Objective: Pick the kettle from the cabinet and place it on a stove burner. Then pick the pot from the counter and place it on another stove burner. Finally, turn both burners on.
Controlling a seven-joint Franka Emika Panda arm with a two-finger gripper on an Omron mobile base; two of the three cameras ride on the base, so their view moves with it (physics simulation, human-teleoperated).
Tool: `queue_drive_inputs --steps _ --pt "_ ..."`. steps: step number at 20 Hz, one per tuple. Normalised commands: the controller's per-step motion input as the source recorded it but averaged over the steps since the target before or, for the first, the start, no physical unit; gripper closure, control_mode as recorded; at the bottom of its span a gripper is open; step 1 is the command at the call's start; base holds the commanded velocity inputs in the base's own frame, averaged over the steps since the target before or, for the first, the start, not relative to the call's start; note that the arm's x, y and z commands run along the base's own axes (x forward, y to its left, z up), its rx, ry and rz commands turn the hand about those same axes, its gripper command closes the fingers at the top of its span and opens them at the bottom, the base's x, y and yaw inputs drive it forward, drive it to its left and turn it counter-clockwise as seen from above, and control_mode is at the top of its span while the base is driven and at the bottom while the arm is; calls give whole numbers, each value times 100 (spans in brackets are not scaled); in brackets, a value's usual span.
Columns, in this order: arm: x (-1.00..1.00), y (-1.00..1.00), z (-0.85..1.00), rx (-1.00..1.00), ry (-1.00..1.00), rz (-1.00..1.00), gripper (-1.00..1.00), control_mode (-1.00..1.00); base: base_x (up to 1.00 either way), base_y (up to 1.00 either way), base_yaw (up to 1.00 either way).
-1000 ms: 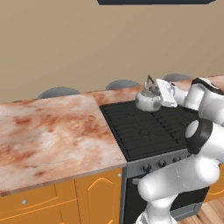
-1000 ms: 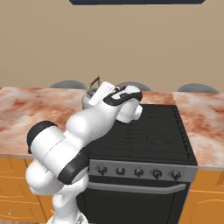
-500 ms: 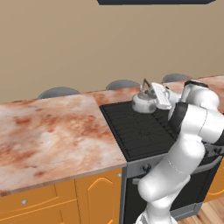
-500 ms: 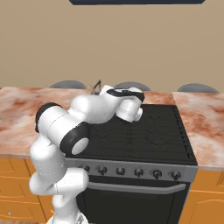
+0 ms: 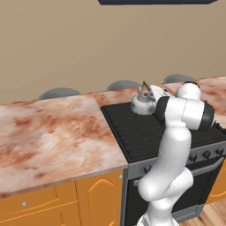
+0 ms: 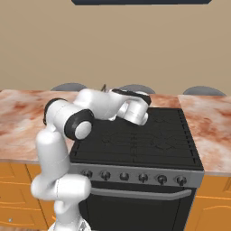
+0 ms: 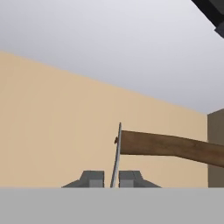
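Note:
The small silver kettle (image 5: 143,104) sits low over the rear left burner (image 5: 132,115) of the black stove (image 5: 145,132); I cannot tell whether it touches the grate. My gripper (image 5: 149,91) is shut on its upright loop handle. In the hand view the thin metal handle (image 7: 117,153) stands between the fingertips (image 7: 92,178) of the gripper (image 7: 112,180), with a brown wooden grip (image 7: 175,148) running off to the right. In the right base view my arm hides the kettle, apart from the handle tip (image 6: 104,86). The pot is out of view.
The marbled counter (image 5: 48,132) runs left of the stove and continues on its right (image 6: 207,122). The steel knob strip (image 6: 135,177) faces me. Grey chair backs (image 5: 59,92) stand behind the counter. A dark hood (image 5: 154,1) hangs above.
The arm has folded in over the stove, and the kettle has come a little left and lower toward the rear left burner, still in the gripper.

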Motion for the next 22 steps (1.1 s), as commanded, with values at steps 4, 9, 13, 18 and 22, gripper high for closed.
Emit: queue_drive_inputs --steps 4,9,13,18,22 --pt "18 -1 -18 0 -4 0 100 -100 0 0 0" --pt "11 0 -17 0 0 0 100 -100 0 0 0" --pt "14 0 -28 0 0 0 100 -100 0 0 0" --pt "20 0 -27 0 0 0 100 -100 0 0 0" --pt "30 0 -18 0 0 0 100 -100 0 0 0"
